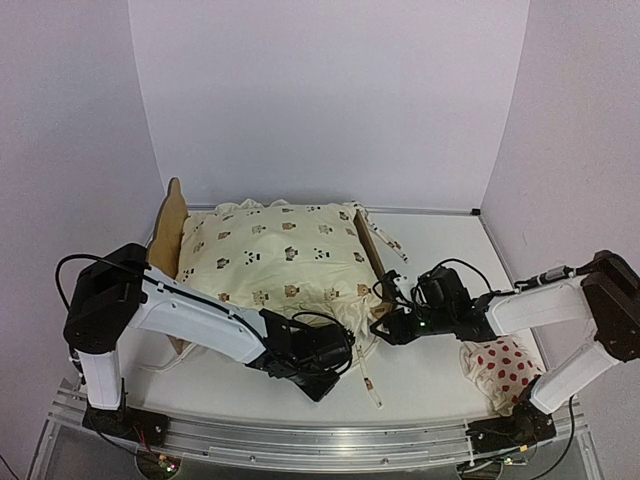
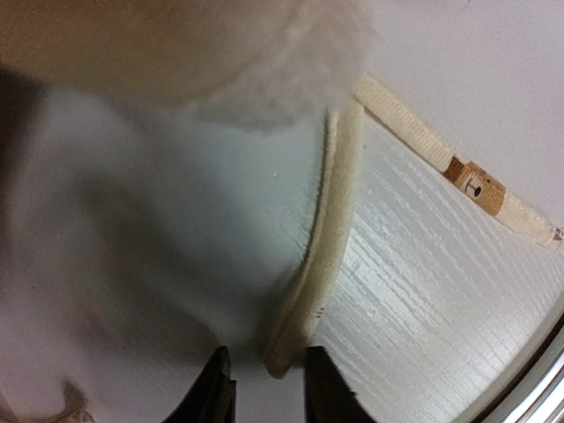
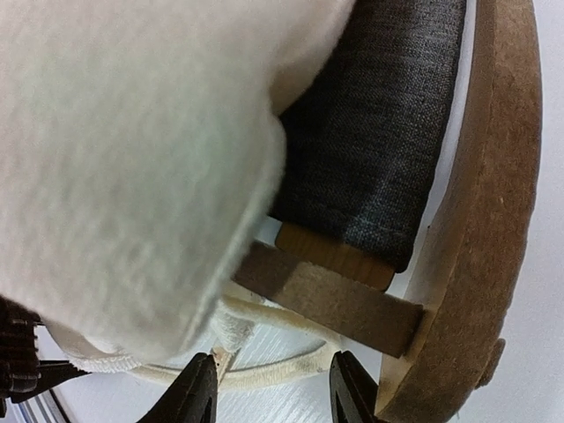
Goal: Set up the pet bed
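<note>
The pet bed stands at the table's left middle, its plywood end boards upright, with the cream animal-print cushion lying over it. My left gripper is low at the cushion's front edge. In the left wrist view its jaws stand apart with the tip of a cream tie between them, not pinched. My right gripper is at the bed's near right corner. In the right wrist view it is open around a thin cushion tie, below the side rail and grey base.
A white red-dotted pillow lies by the right arm's base. Another printed tie trails across the table in front of the bed, seen too in the left wrist view as a strap. White walls close in the back and sides.
</note>
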Robot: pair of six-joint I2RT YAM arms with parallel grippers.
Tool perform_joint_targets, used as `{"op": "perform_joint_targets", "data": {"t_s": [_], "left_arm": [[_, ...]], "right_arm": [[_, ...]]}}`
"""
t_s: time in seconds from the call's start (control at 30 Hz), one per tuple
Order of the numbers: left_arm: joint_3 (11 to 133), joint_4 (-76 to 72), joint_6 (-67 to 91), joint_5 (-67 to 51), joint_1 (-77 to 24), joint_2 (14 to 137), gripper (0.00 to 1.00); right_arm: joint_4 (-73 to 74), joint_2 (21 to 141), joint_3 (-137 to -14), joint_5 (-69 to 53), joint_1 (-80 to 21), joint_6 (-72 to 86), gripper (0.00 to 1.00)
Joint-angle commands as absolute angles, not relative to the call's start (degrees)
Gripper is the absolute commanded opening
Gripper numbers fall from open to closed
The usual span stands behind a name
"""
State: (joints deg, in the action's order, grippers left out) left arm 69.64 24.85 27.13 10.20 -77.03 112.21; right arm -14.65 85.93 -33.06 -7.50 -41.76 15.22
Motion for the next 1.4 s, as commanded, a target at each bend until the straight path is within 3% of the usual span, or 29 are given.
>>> {"op": "perform_joint_targets", "data": {"t_s": [0.0, 0.07, 0.1, 0.37, 0.67, 0.97, 1.37], "left_arm": [[70.93, 21.62, 24.98, 10.21, -76.68, 114.56, 0.16], [71.33, 21.32, 24.56, 10.57, -76.71, 115.21, 0.01], [71.58, 21.35, 24.4, 10.57, -76.73, 115.41, 0.0], [70.64, 21.01, 24.38, 10.09, -76.71, 114.32, 0.0], [67.51, 21.36, 25.3, 10.43, -76.68, 111.19, 0.0], [64.81, 19.53, 25.58, 9.69, -76.68, 109.36, 0.0], [62.53, 18.19, 25.32, 9.18, -76.66, 108.15, 0.0]], "right_arm": [[-18.84, 86.34, -31.75, -6.7, -41.63, 14.54, 0.45], [-20.08, 86.93, -31.39, -6.54, -41.66, 14.9, 0.44], [-20.77, 87.22, -31.3, -6.53, -41.66, 15.16, 0.43], [-25.94, 88.98, -29.09, -1.59, -41.97, 15.14, 0.39], [-25.73, 88.74, -27.62, 4.82, -45.45, 16.04, 0.45], [-26.24, 93.19, -30.16, 7.9, -48.65, 17.53, 0.45], [-29.25, 96.62, -31.68, 15.0, -49.51, 19.68, 0.21]]}}
